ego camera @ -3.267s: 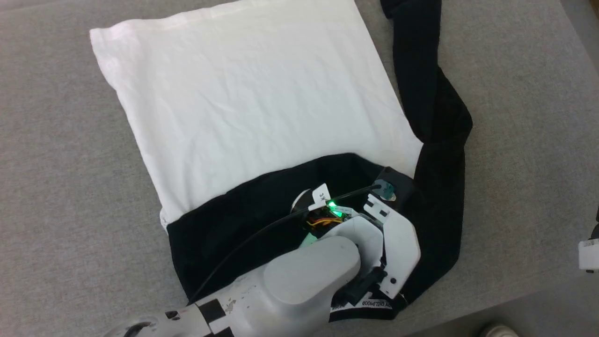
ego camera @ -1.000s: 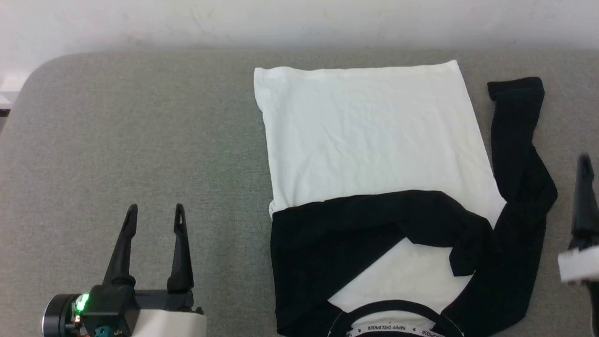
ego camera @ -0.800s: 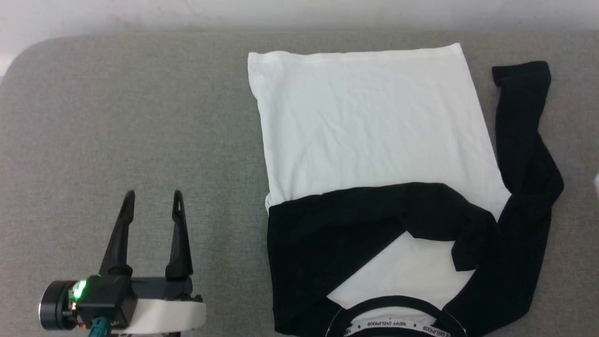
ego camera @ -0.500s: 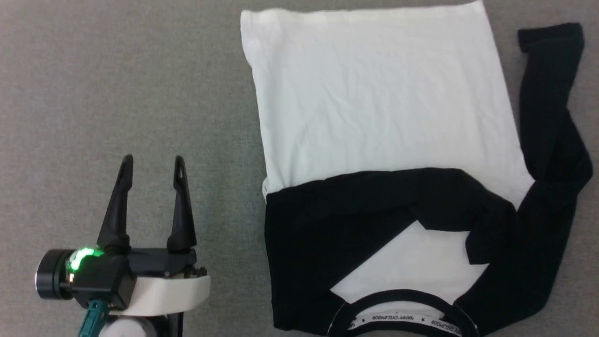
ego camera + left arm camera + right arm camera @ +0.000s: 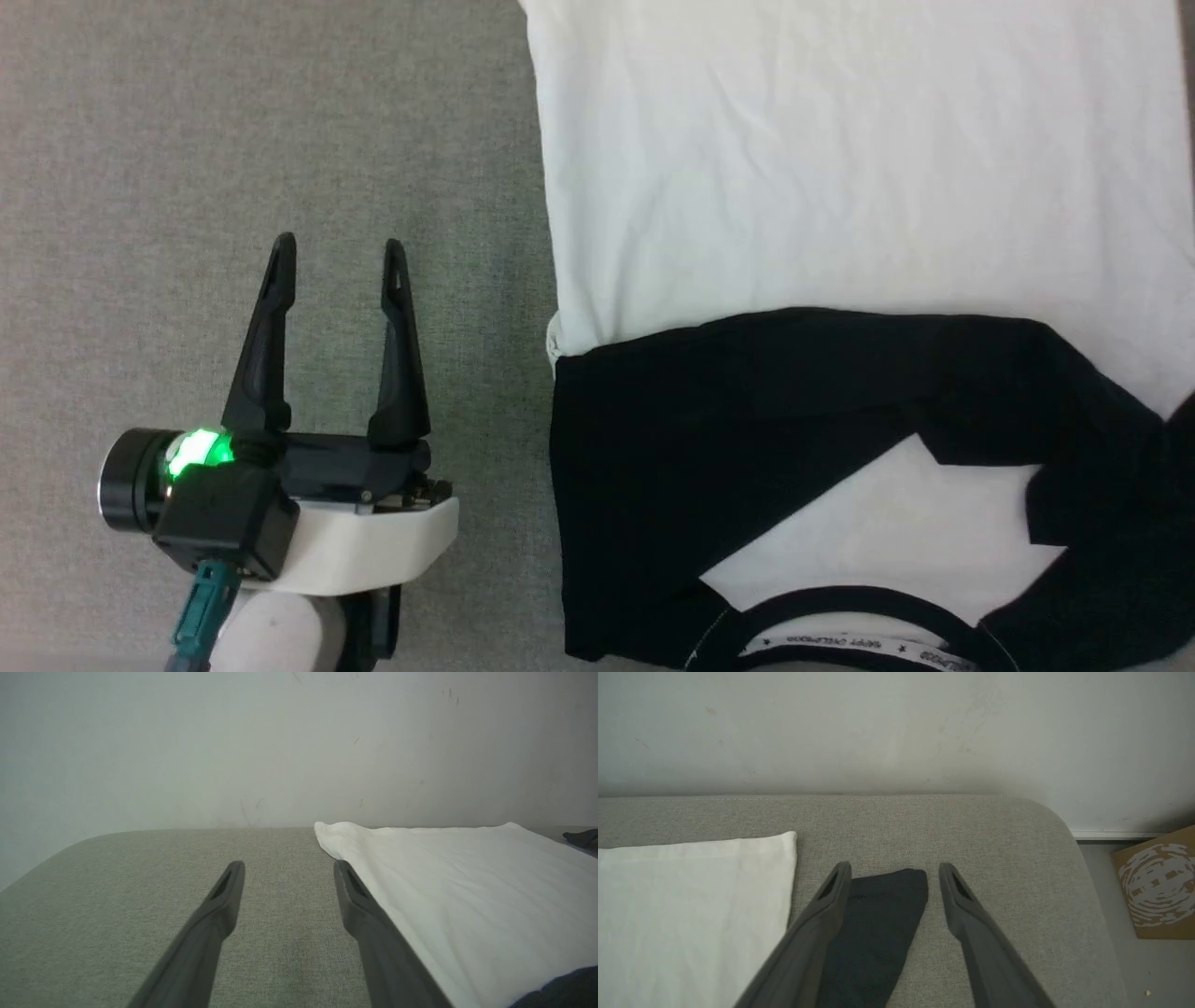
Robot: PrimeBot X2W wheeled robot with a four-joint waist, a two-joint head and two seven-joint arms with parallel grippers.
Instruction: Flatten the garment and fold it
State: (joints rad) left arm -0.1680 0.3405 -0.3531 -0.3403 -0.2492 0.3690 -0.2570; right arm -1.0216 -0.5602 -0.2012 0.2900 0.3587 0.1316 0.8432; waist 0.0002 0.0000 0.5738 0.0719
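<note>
The garment (image 5: 840, 168), a white T-shirt with black sleeves, lies flat on the grey surface (image 5: 233, 121), neck trim and printed neck tape (image 5: 859, 644) at the near edge. One black sleeve (image 5: 747, 420) is folded across its chest. My left gripper (image 5: 338, 252) hovers open and empty above the bare surface to the shirt's left, apart from it. In the left wrist view the left gripper (image 5: 287, 868) is beside the white body (image 5: 467, 882). My right gripper (image 5: 894, 870) is open and empty above the other black sleeve (image 5: 878, 924), which lies stretched out beside the white body (image 5: 691, 896).
The grey padded surface (image 5: 994, 858) ends at a pale wall (image 5: 280, 742) at the back, with rounded corners. A brown cardboard box (image 5: 1157, 882) sits on the floor past the right corner. Bare surface lies left of the shirt.
My left arm has come off the folded sleeve and now hovers open to the shirt's left. The head camera has tilted down and closer, so the whole picture shifted.
</note>
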